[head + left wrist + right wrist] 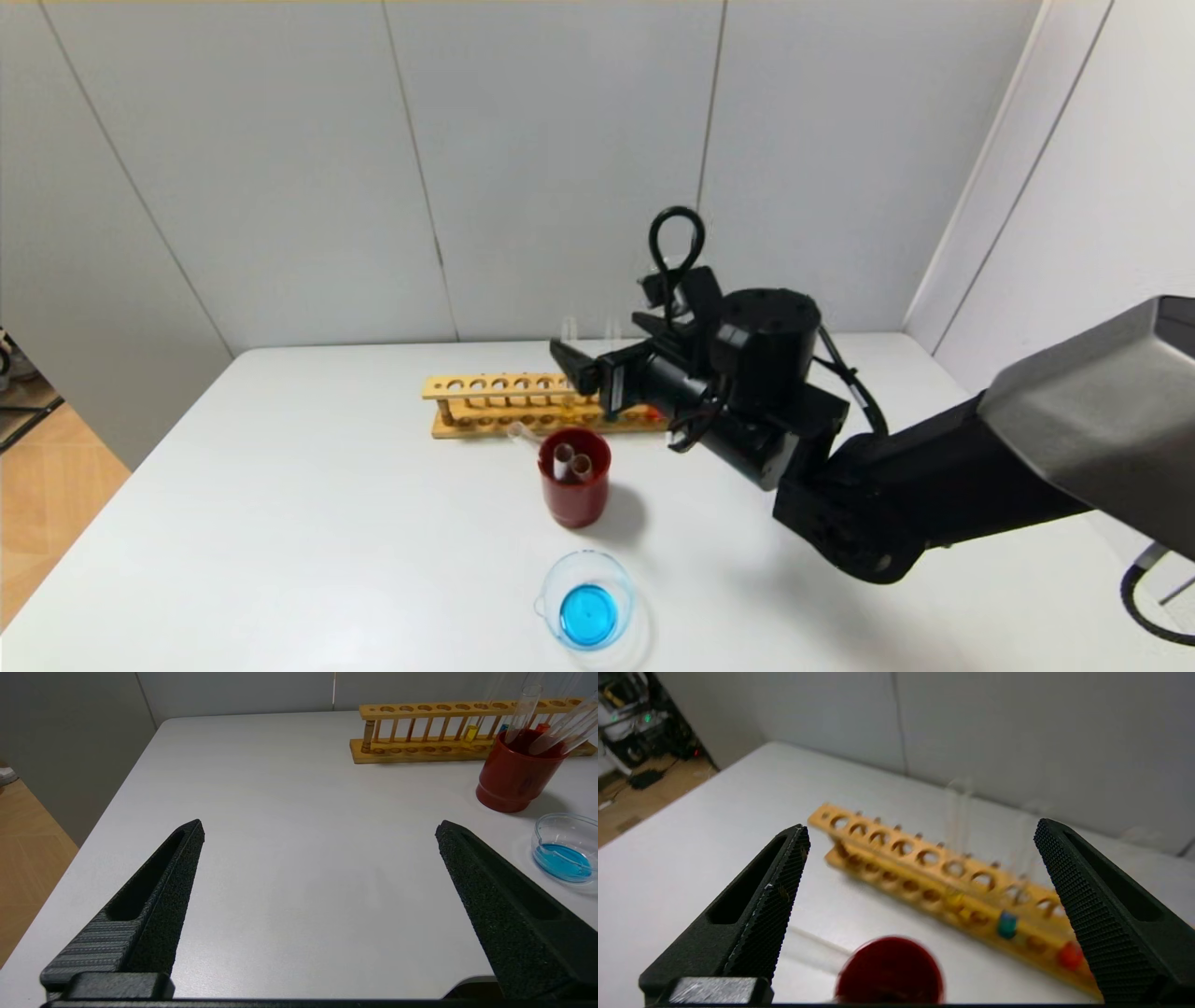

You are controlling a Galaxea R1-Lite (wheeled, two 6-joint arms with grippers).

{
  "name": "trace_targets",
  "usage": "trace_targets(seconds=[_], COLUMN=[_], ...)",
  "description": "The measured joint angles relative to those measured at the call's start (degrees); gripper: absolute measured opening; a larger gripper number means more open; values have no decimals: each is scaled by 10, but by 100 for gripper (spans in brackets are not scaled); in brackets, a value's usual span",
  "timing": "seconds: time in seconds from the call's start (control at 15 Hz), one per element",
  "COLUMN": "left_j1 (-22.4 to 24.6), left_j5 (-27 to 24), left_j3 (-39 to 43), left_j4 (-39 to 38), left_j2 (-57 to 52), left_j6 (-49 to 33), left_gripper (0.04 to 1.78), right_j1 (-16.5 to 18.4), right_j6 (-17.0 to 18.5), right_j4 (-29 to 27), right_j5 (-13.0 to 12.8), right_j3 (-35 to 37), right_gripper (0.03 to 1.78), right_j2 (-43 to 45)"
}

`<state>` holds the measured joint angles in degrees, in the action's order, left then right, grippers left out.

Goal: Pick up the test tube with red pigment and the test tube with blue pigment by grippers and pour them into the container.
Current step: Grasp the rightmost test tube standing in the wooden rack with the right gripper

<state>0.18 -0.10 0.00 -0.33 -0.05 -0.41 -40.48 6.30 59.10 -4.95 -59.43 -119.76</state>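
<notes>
A: Head camera first: where is the right claw (597, 369)?
B: Above the wooden rack (485, 403), fingers spread, empty. The red cup (575, 487) sits just below and nearer; the container (587, 599), blue liquid in it, lies nearer still on the worktop (308, 523).

A: Left wrist?
B: Left claw (320, 833) spread wide over bare worktop, holding nothing. Rack, cup and container lie well ahead to one side.

A: Right wrist?
B: Between the spread fingers, the test tube with red pigment (1069, 955) stands in the rack, close to one finger.
</notes>
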Motion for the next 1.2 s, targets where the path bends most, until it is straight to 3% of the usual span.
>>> trace_targets(seconds=[0.27,0.53,0.73,1.0,1.2], left_j1=[0,0,0,0,0], left_j5=[0,0,0,0,0], left_j3=[0,0,0,0,0], left_j4=[0,0,0,0,0], left_j2=[0,0,0,0,0], left_j6=[0,0,0,0,0], left_gripper=[175,175,175,175,175], right_j1=[58,90,96,98,98], right_j6=[-7,-28,-24,-27,-27], right_j4=[-1,0,21,130,139], right_j5=[1,-1,-2,-2,-3], right_j3=[38,124,181,257,269], right_gripper=[175,175,175,175,175], right_j2=[57,93,106,110,102])
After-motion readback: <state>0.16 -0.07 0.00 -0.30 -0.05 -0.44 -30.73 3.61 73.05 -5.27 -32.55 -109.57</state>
